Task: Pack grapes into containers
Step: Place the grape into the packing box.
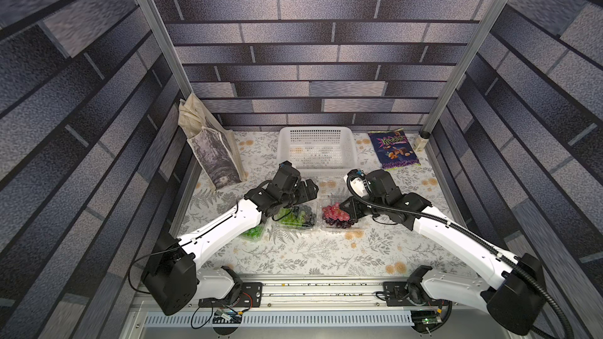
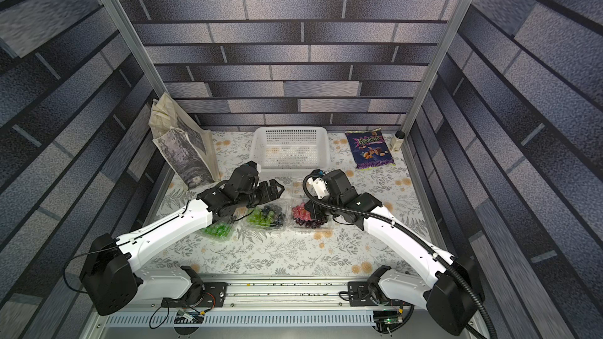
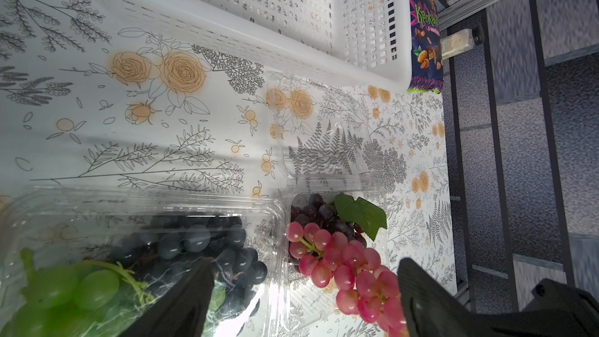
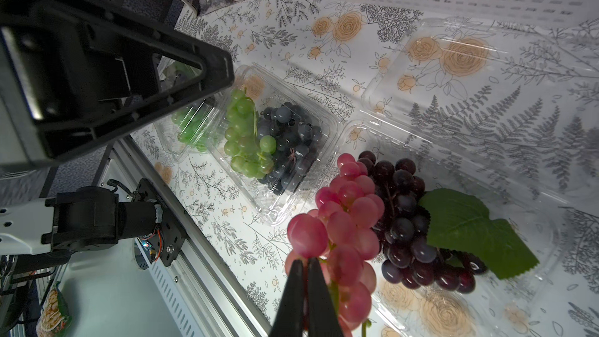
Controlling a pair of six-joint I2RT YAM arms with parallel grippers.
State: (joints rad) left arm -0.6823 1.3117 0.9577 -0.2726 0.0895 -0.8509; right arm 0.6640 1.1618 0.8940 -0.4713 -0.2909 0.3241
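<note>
A cloth bag (image 1: 212, 158) stands at the back left corner of the bench (image 1: 326, 256). Nearer the middle, three clear boxes sit in a row.

The left box (image 2: 228, 239) holds green grapes (image 2: 215, 230). In both top views the left arm hides part of it. The right wrist view shows more of it.

The left claw (image 1: 308, 190) hangs wide open with nothing in it, above the middle box (image 1: 310, 229). That box has its lid down. Inside are a green bunch (image 4: 243, 137) and black grapes (image 4: 288, 137).

The white basket (image 1: 284, 148) sits at the back edge, in the middle.

The right box (image 1: 357, 226) is open. Its lid (image 4: 470, 85) lies flat toward the basket. In the box are purple grapes (image 4: 405, 222) with red grapes (image 4: 346, 209) on top. A green leaf (image 4: 470, 231) shows only in the wrist views.

The right claw (image 4: 306, 262) is squeezed shut, with its tips right against the red grapes. I cannot tell if it pinches the stem.

A purple snack bag (image 1: 393, 150) lies near the back right corner. Its big green letters look like "Крокант". The small words are too tiny to read. The left wrist view shows nuts drawn on it.

A little jar (image 1: 421, 141) stands in the back right corner. The left wrist view shows its black cap.
</note>
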